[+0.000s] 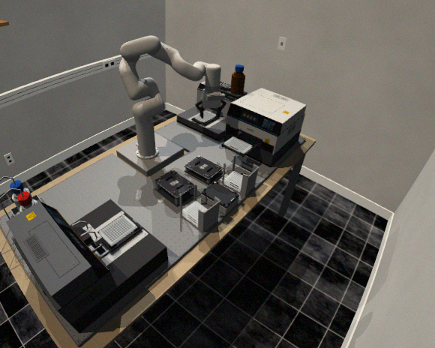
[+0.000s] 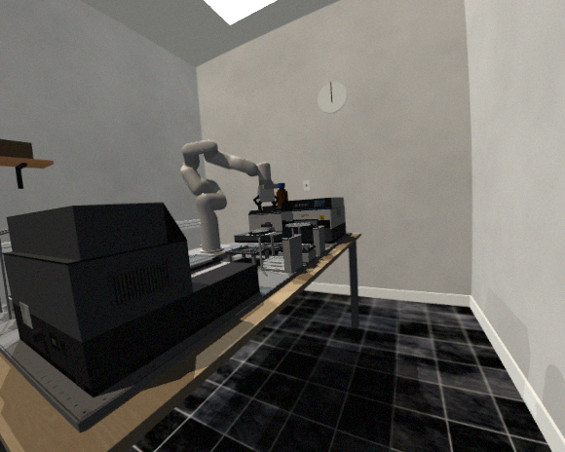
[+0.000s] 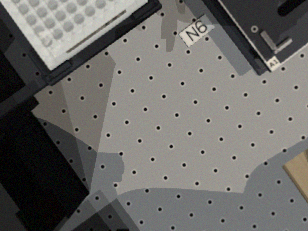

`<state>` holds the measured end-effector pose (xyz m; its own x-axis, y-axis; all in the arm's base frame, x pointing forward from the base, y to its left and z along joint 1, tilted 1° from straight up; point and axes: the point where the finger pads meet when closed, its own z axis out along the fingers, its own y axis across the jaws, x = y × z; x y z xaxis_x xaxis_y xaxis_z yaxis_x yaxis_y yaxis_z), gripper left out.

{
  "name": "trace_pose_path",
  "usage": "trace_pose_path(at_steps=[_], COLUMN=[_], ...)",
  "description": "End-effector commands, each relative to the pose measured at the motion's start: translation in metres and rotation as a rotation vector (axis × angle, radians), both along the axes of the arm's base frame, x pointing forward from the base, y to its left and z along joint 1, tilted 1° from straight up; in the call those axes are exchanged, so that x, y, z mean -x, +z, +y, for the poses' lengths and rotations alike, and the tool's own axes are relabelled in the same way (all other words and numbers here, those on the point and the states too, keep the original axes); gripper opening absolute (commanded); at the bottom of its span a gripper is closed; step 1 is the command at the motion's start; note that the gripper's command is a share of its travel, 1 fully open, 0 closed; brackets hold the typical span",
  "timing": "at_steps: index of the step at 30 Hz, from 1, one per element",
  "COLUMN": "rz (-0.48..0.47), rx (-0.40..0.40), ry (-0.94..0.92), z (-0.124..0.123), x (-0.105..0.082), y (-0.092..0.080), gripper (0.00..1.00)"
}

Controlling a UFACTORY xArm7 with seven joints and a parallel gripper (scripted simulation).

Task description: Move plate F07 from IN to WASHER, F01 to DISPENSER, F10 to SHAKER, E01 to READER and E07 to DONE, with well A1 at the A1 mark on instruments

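Note:
My gripper (image 1: 210,109) hangs open and empty, high beside the white reader housing (image 1: 265,114). In the top view it overlaps a plate (image 1: 204,118) on the dark back instrument. Another white plate (image 1: 238,144) lies on the reader's tray. A third plate (image 1: 118,229) sits on the large instrument at the front left. Two walled racks (image 1: 241,178) (image 1: 201,211) each hold white plates. The wrist view looks down on the perforated deck. It shows a plate corner (image 3: 75,29), the N6 label (image 3: 196,32) and a dark nest with an A1 mark (image 3: 270,29). The fingers are out of that view.
Three dark low nests (image 1: 204,167) (image 1: 175,184) (image 1: 221,195) stand mid-deck between the arm's base (image 1: 147,151) and the racks. A brown bottle (image 1: 238,79) stands behind the reader. Bottles with red and blue caps (image 1: 21,195) stand at the far left corner.

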<state>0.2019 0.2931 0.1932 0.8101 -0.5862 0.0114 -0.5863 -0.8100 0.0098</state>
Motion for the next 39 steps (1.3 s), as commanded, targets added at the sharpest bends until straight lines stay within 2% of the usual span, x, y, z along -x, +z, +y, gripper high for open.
trace_pose_path(at_steps=[1,5,9,20,24,28,37,39], rz=[-0.003,-0.003,-0.005,-0.005,-0.005,-0.007,-0.007,-0.007], rx=[-0.003,-0.003,-0.004,-0.004,-0.004,-0.005,-0.005,-0.005], ry=[-0.002,-0.002,-0.159,-0.159,-0.159,-0.316,-0.316,-0.316], z=[0.001,0.001,0.002,0.004,0.005,0.005,0.007,0.007], x=[0.016,0.018,0.032,0.068,0.074,0.087,0.118,0.118], y=[0.002,0.002,0.002,0.001,0.001,0.001,0.001,0.001], gripper=[1.00,1.00,1.00,1.00,1.00,1.00,1.00,1.00])
